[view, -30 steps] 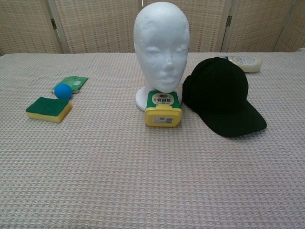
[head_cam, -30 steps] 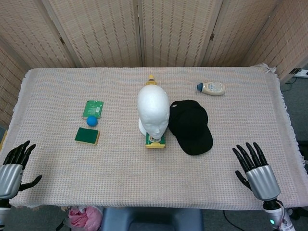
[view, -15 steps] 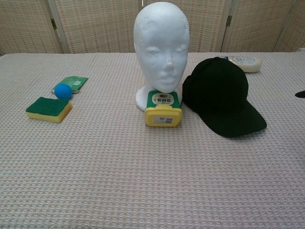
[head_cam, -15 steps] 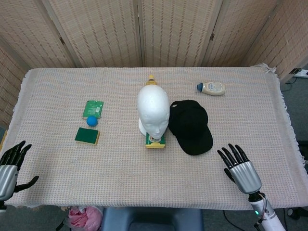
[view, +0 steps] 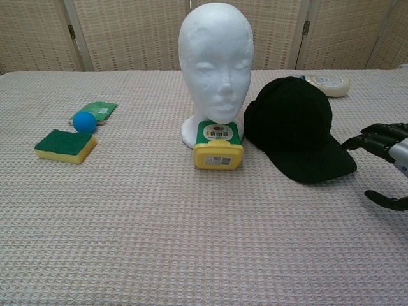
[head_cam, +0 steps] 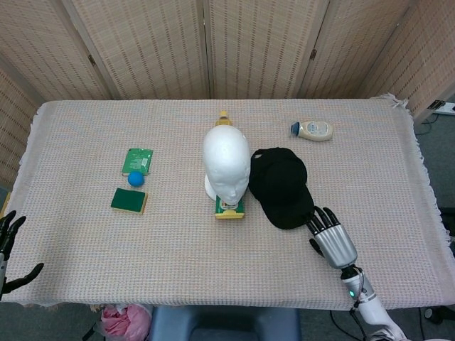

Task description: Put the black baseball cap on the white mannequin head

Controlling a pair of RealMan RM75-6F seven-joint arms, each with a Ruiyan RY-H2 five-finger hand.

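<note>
The white mannequin head (head_cam: 226, 165) (view: 215, 62) stands upright at the table's middle, bare on top. Just to its right lies the black baseball cap (head_cam: 281, 186) (view: 296, 127), brim toward the front edge. My right hand (head_cam: 331, 238) (view: 384, 148) hovers open just right of the brim, fingers spread and pointing at the cap, close to it but apart from it. My left hand (head_cam: 8, 249) is open at the front left edge of the table, far from both; the chest view does not show it.
A yellow bottle (head_cam: 229, 206) (view: 218, 145) lies against the mannequin's base. A green-yellow sponge (head_cam: 129, 200) (view: 65, 146), a blue ball (head_cam: 136, 178) (view: 84, 121) and a green packet (head_cam: 138, 160) sit at the left. A white bottle (head_cam: 311, 130) lies at the back right.
My right hand has moved left and forward from the front right corner to the cap's brim. My left hand has drawn back toward the table's front left edge.
</note>
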